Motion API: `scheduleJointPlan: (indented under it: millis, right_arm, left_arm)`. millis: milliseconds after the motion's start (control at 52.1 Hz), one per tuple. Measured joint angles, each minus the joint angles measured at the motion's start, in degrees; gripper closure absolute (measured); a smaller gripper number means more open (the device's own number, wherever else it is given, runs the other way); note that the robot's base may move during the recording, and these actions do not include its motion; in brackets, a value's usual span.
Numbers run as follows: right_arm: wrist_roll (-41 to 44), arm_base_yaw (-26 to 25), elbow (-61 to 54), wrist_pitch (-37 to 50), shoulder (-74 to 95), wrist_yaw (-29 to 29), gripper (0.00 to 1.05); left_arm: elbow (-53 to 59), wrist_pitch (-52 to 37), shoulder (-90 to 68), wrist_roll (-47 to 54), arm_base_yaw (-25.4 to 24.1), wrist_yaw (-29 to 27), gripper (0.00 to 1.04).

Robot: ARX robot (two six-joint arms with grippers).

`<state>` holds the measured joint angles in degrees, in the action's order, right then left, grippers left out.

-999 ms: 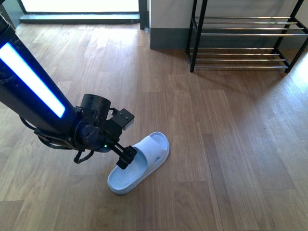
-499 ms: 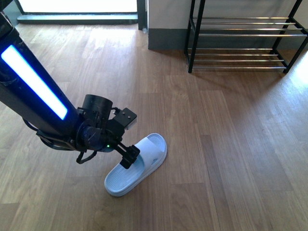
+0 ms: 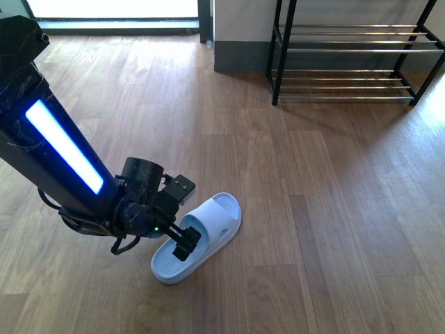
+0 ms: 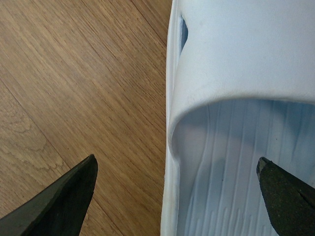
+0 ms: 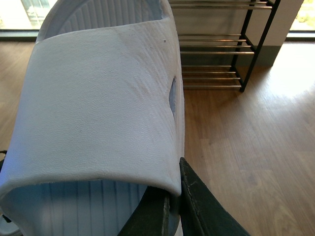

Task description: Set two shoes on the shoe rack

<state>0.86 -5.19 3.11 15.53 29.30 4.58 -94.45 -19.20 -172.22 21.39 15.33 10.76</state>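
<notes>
The shoes here are light blue slide sandals. One sandal (image 3: pixel 205 233) lies on the wood floor, and my left gripper (image 3: pixel 182 243) hangs open over its side edge. In the left wrist view the gripper (image 4: pixel 177 164) straddles that sandal's (image 4: pixel 236 59) rim, one fingertip (image 4: pixel 74 196) above the floor, the other fingertip (image 4: pixel 285 196) above the ribbed footbed. My right gripper (image 5: pixel 170 204) is shut on the strap edge of a second sandal (image 5: pixel 98 108), held off the floor; it does not show in the front view. The shoe rack (image 3: pixel 348 49) stands at the far right against the wall, its chrome bars bare.
A grey-based wall corner (image 3: pixel 240 49) stands just left of the rack. A bright window or door sill (image 3: pixel 115 24) runs along the far left. Wood floor (image 3: pixel 327 209) stretches between the sandal and the rack.
My left arm has swung and lowered, bringing its gripper along the floor sandal toward the heel. The sandal has lain still.
</notes>
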Motion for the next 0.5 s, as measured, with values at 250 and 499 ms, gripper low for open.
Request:
scheduleJointPlan:
  millis: [250, 499]
  right_arm:
    - [-0.02, 0.0, 0.0, 0.0, 0.0, -0.02, 1.03]
    - [0.0, 0.0, 0.0, 0.0, 0.0, -0.02, 1.03]
  left_arm:
    - [-2.29, -1.16, -0.85, 1.42, -0.02, 0.9, 0.09]
    - [-4.63, -3.41, -3.48, 3.28, -0.15, -0.22, 0.09]
